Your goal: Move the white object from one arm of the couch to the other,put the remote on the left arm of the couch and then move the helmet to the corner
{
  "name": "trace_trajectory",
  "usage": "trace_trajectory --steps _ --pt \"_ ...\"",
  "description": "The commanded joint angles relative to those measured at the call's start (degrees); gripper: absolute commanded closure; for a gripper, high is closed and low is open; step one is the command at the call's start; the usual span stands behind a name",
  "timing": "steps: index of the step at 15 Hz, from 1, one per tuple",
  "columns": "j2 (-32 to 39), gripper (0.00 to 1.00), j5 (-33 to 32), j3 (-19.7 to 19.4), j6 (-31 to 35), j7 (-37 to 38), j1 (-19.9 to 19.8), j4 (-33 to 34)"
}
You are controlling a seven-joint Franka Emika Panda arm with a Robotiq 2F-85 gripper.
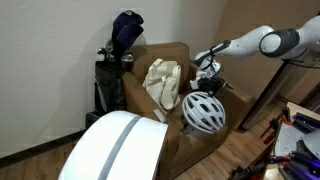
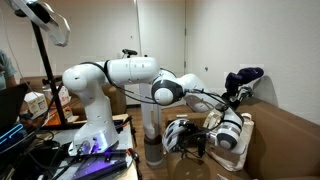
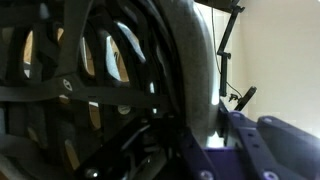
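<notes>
I have the helmet (image 1: pixel 203 111) at the couch's (image 1: pixel 175 52) front edge, just below my gripper (image 1: pixel 207 76). Its vents fill the wrist view, and my fingers are about a third open.

Soft even indoor light in both exterior views, wrist view dim, seemingly out of focus, washed-out at right.

My arm (image 2: pixel 120 75) is glossy white: fat rounded links with dark grey bands at the joints (black cable (image 2: pixel 205 95) along the forearm) and a black tool (image 1: pixel 208 68).
</notes>
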Motion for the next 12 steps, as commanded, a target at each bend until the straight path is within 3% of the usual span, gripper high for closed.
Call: trace_trajectory --steps 1,2,6,7,12 --pt "0.0 0.9 -0.2 0.1 -0.1 0.3 -0.2 0.1" --pt "0.0 0.65 -0.2 0.1 0.1 0.3 -0.2 0.1" --pt "0.0 0.65 -0.2 0.1 0.2 0.3 -0.2 0.1" --pt "0.0 0.9 -0.2 0.1 0.2 0.3 -0.2 0.1" --pt "-0.6 0.9 2.4 -0.1 2.8 1.5 -0.7 -1.7"
